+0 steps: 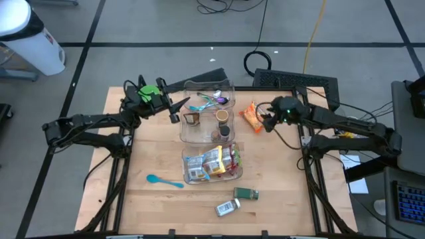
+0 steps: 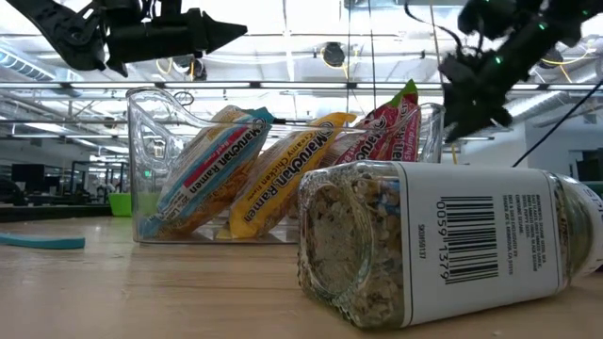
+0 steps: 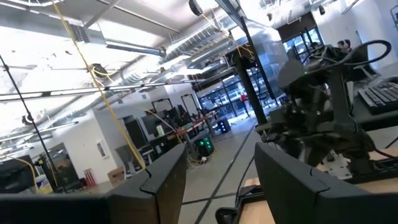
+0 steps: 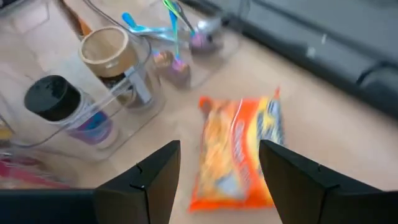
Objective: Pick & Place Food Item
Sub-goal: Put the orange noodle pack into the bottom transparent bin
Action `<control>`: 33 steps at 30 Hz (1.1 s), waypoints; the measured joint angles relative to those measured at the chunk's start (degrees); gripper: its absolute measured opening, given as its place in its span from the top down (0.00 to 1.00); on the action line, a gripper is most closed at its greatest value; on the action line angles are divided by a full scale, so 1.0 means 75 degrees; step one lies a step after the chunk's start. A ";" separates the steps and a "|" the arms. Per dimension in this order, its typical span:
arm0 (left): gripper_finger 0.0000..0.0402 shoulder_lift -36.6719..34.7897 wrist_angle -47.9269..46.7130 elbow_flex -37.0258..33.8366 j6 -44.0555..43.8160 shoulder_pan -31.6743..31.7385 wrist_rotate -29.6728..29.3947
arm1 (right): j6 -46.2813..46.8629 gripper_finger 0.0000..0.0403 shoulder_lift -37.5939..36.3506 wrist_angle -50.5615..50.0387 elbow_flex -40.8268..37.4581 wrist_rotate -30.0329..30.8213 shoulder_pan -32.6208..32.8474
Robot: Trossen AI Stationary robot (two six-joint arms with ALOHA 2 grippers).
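Right claw (image 4: pixel 217 171), jaws apart and empty, poised above the orange snack packet (image 4: pixel 239 152) to the right of the clear bins: the slick wrapper may slip from an off-centre pinch.

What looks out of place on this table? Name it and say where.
An orange food packet lies loose on the table beside the far clear bin. Near the front edge, a spice jar and a green-capped jar lie tipped on their sides.

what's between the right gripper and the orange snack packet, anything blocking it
Nothing visible. The right gripper hangs open just beside the orange packet, which lies alone on bare table right of the clear bin. In the right wrist view the packet sits directly between the fingers with no object in front.
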 joint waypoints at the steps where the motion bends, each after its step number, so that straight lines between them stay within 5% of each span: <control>1: 0.51 0.0000 0.0000 0.0000 -0.0001 0.0000 -0.0001 | 0.0474 0.47 -0.0117 -0.0075 -0.0131 0.0028 0.0089; 7: 0.51 0.0000 -0.0059 0.0000 -0.0080 0.0000 0.0002 | 0.3158 0.47 -0.0475 0.0341 -0.1412 0.0817 0.0676; 16: 0.51 0.0003 -0.0672 0.0000 -0.0751 0.0000 0.0008 | 0.4990 0.47 -0.0501 0.1703 -0.2880 0.1005 0.0897; 24: 0.51 0.0003 -0.1025 0.0003 -0.1241 0.0000 0.0018 | 0.5579 0.47 -0.0500 0.1833 -0.3355 0.1371 0.0891; 33: 0.51 0.0003 -0.1040 0.0003 -0.1261 -0.0006 0.0019 | 0.5616 0.47 -0.0433 0.3562 -0.4120 0.1430 0.0706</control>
